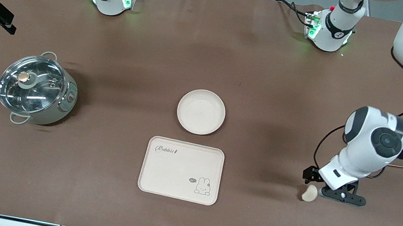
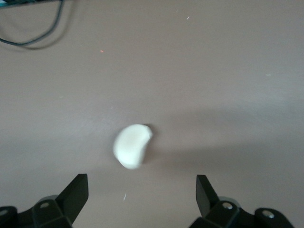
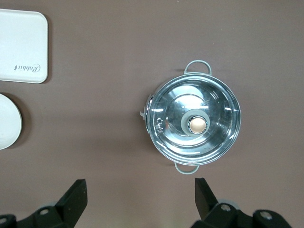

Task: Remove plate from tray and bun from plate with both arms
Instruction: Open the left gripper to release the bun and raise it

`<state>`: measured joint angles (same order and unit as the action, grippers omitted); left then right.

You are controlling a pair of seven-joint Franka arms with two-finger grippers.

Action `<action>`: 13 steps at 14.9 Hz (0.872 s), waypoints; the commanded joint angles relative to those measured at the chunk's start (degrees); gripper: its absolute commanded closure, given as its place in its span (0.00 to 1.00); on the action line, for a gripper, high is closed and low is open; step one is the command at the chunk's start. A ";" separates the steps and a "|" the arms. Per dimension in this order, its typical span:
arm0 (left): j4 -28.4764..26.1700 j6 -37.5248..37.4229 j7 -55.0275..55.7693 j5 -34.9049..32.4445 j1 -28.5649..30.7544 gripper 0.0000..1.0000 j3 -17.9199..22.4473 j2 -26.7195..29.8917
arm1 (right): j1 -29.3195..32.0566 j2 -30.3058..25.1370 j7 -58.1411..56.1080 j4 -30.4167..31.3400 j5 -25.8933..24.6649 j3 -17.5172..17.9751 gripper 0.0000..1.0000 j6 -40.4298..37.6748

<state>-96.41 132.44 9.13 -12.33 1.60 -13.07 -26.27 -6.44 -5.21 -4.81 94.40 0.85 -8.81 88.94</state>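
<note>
White and black, the left arm (image 1: pixel 388 137) bends down over its end of the brown counter (image 1: pixel 133 55), its left gripper (image 1: pixel 330 192) low beside the bun (image 1: pixel 310 193); the plate (image 1: pixel 201 111) sits mid-counter, touching nothing, just above the rabbit tray (image 1: pixel 181 170). From the left wrist, the fingers (image 2: pixel 76 194) stand wide apart with the bun (image 2: pixel 132 146) on the counter, untouched. From the right wrist, the right gripper (image 3: pixel 140 199) hangs with fingers spread above the lidded steel pot (image 3: pixel 193 124).

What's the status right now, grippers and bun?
Left gripper open over bun, not gripping. Right gripper open above pot. Plate empty beside tray.
</note>
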 commanded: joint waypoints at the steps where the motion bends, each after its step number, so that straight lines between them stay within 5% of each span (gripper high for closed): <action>1: 1.56 -12.52 0.02 1.95 0.25 0.00 -0.73 10.51 | 0.11 -0.15 0.06 0.70 -0.05 0.29 0.00 0.62; 4: 6.50 -26.67 0.54 6.79 0.25 0.00 -0.64 17.46 | 0.11 -0.06 -0.20 0.70 -0.05 0.29 0.00 0.80; 8: 6.07 -35.65 1.60 10.84 0.86 0.00 -0.37 26.42 | 0.11 -0.06 -0.11 -0.36 0.03 0.29 0.00 0.79; 13: -3.51 -31.72 1.15 11.28 0.51 0.00 -0.73 33.30 | 0.55 -0.24 -0.11 -0.53 -0.05 0.29 0.00 0.71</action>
<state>-94.80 97.75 10.36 -2.18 1.92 -13.53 4.05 -6.45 -4.83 -4.81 93.95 0.85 -8.79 89.55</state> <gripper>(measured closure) 0.000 0.000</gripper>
